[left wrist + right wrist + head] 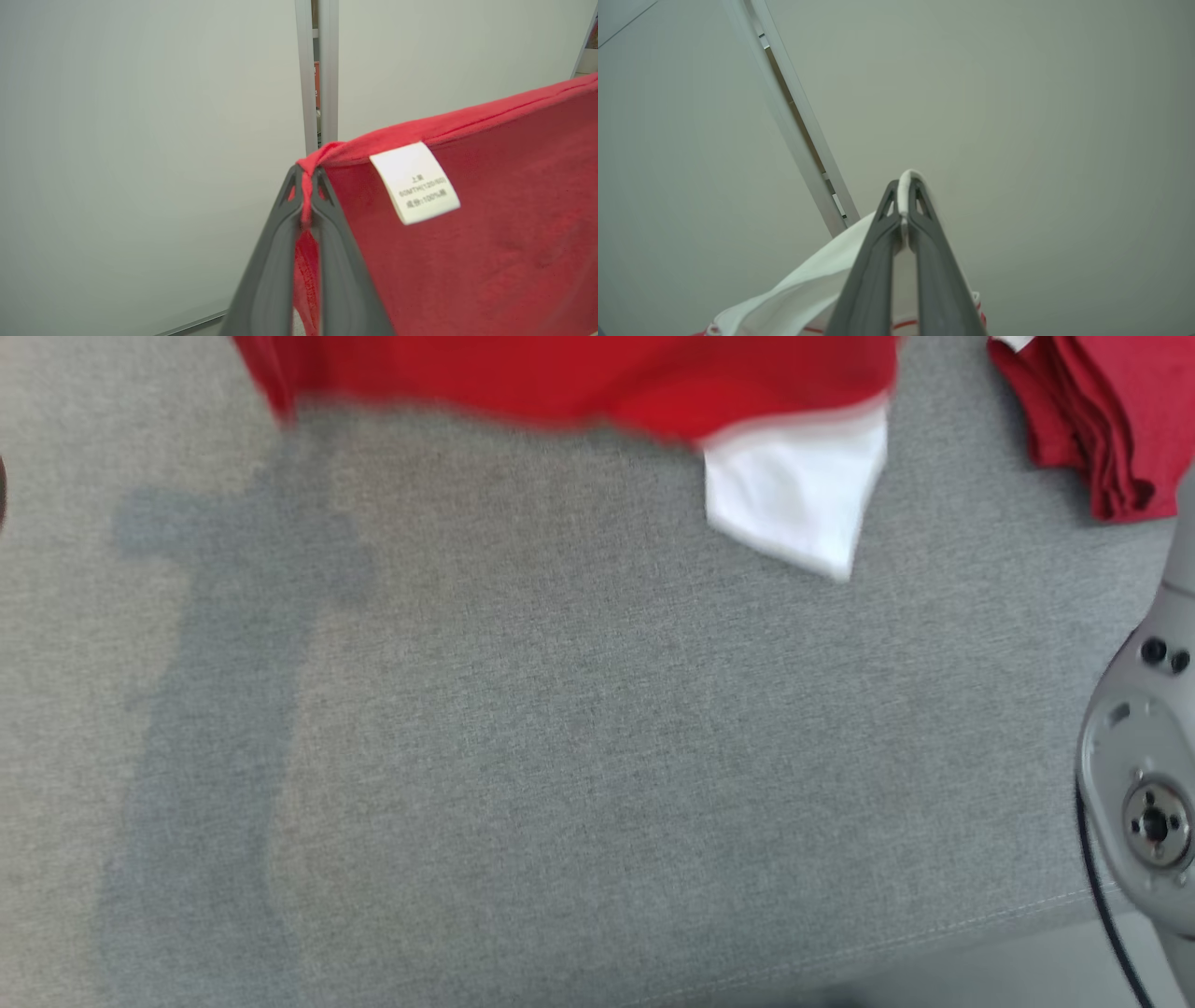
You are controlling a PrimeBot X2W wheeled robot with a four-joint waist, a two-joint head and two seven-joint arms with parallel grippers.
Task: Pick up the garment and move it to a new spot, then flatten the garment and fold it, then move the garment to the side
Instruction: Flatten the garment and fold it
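Fingers of the left gripper (307, 181) pinch the red hem of the garment (490, 233) beside its white label (415, 183); the right gripper (906, 186) clamps a white edge. In the blurred head view the garment seems to hang over the grey cushion (597, 756), near a folded red stack (1092, 420).

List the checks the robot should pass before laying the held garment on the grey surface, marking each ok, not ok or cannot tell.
1. Left gripper clamped on the garment at its red edge: ok.
2. Right gripper clamped on white fabric: ok.
3. Grey surface beneath bare: ok.
4. Garment apart from the folded red pile: ok.
5. Garment hanging untwisted: cannot tell, head view blurred.
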